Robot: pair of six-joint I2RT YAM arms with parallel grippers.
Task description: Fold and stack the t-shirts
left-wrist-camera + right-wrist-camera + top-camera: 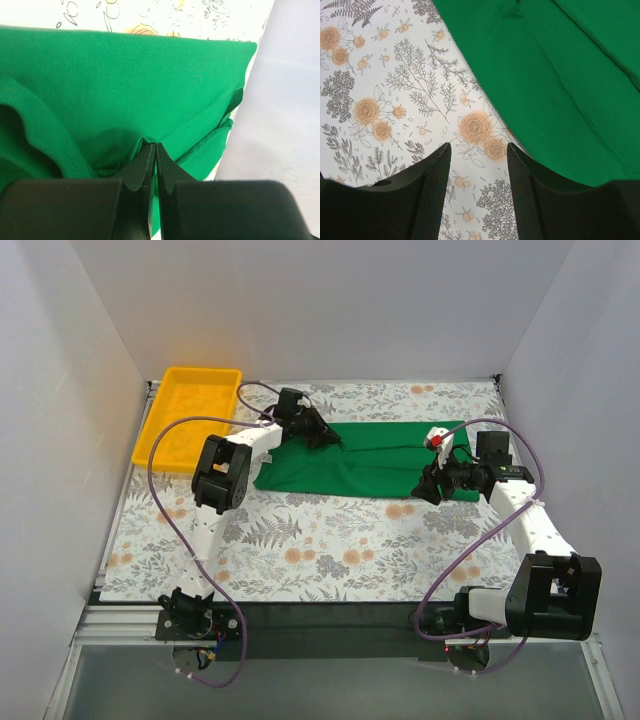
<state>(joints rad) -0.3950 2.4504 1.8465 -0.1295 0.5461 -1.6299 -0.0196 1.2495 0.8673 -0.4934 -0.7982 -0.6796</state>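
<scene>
The bright green t-shirt lies folded into a long band across the back middle of the table. My left gripper is at its upper left edge, shut on a pinch of the green cloth, which rises into a small ridge at the fingertips. My right gripper is open and empty just off the shirt's lower right corner, above the flowered cloth; the shirt's edge runs along its right side. A white label shows at the shirt's left end.
A yellow plastic tray stands at the back left corner. A flowered tablecloth covers the table. White walls close in the left, back and right sides. A small white and red part of my right arm shows by the shirt's right end.
</scene>
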